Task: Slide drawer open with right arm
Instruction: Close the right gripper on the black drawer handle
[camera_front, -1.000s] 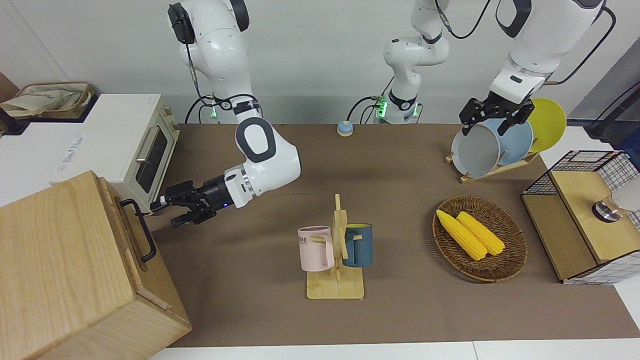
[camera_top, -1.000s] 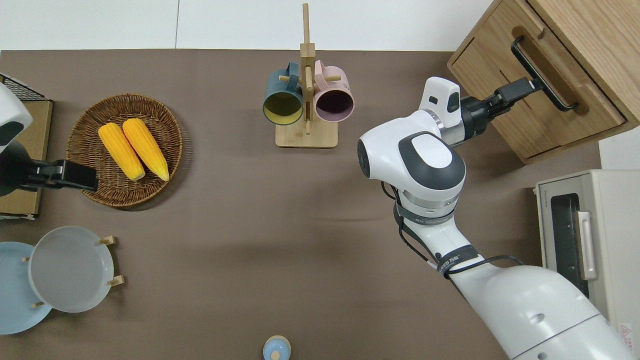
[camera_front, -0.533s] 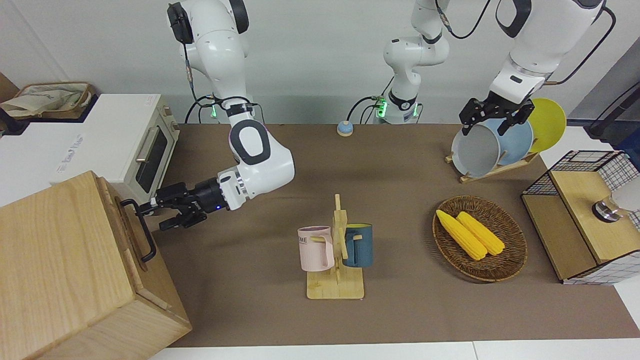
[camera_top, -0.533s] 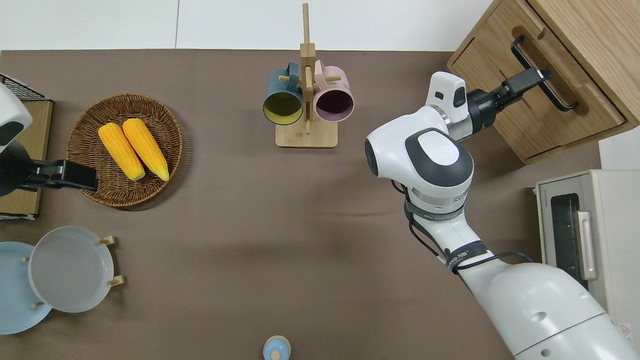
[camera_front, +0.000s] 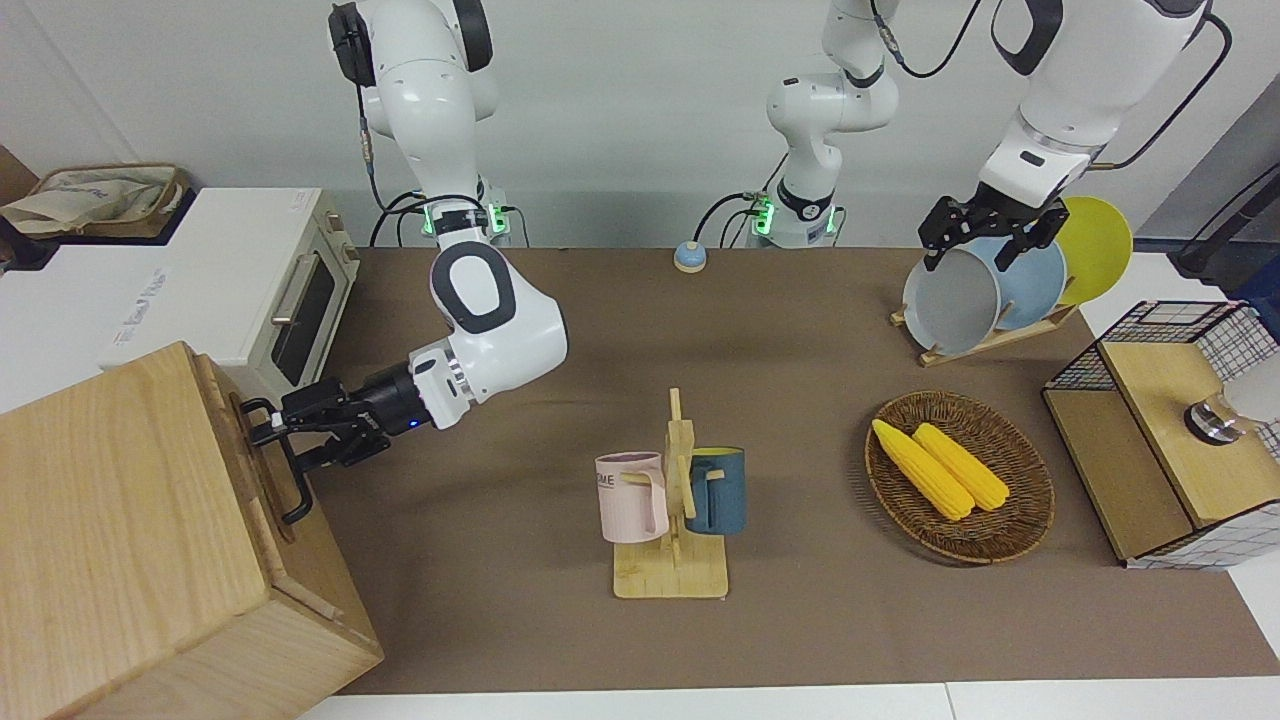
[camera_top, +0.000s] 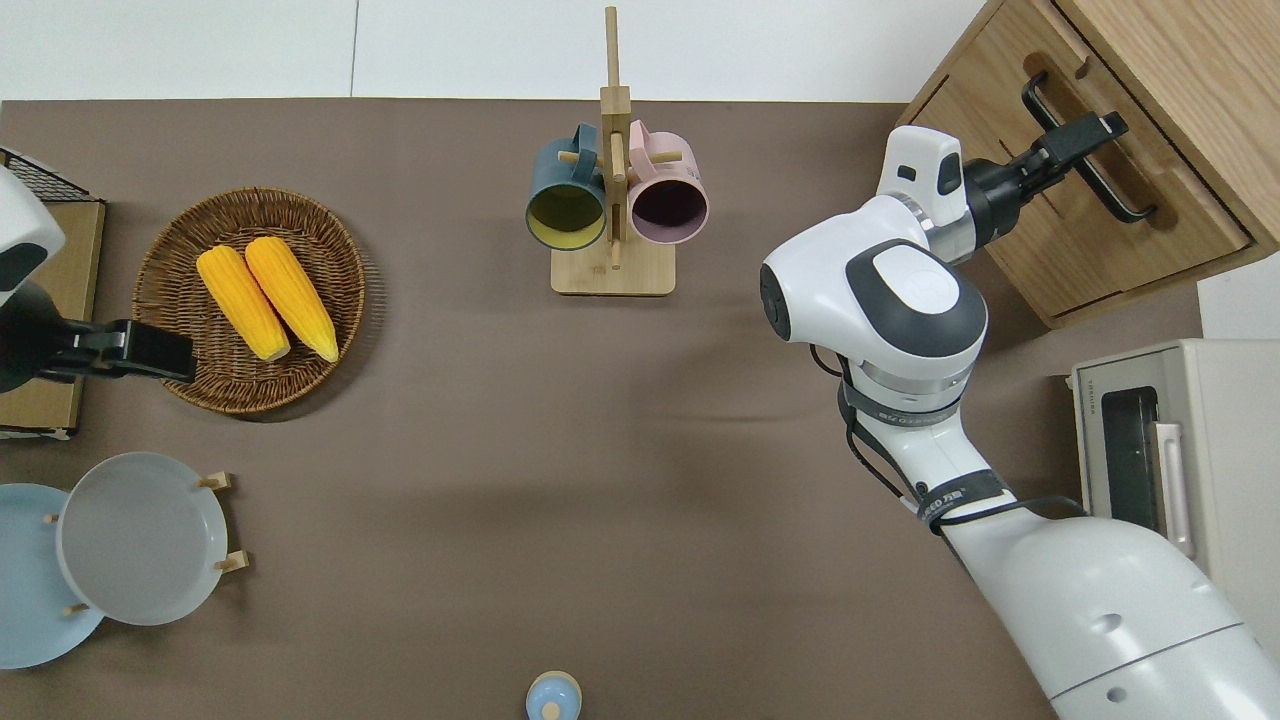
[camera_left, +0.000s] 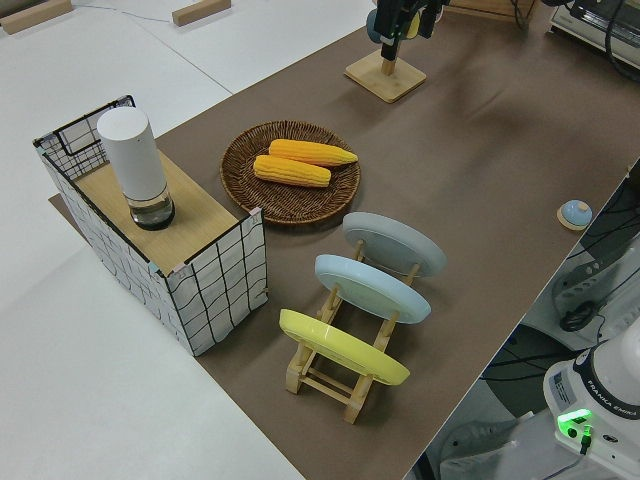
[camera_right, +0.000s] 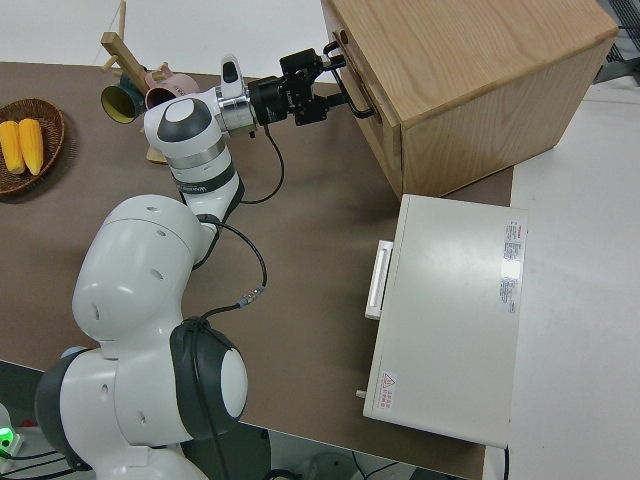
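Note:
The pale-wood drawer (camera_front: 262, 520) is shut in the big cabinet (camera_front: 120, 520) at the right arm's end of the table. Its black loop handle (camera_front: 292, 485) sticks out of the front panel. My right gripper (camera_front: 290, 440) is open and reaches sideways in front of the drawer. One finger is above the handle's bar and one below it, toward the end nearer to the robots. In the overhead view the gripper (camera_top: 1090, 135) crosses the handle (camera_top: 1125, 195). The right side view shows the gripper (camera_right: 325, 70) at the handle too. The left arm is parked.
A white toaster oven (camera_front: 300, 300) stands beside the cabinet, nearer to the robots. A wooden mug rack (camera_front: 672, 500) with two mugs stands mid-table. A wicker basket (camera_front: 1010, 535) with corn, a plate rack (camera_front: 985, 340) and a wire-mesh box (camera_front: 1150, 470) stand toward the left arm's end.
My right gripper has moved a little closer to the cabinet and now has its open fingers astride the drawer handle. The drawer has not moved. The left arm has not moved.

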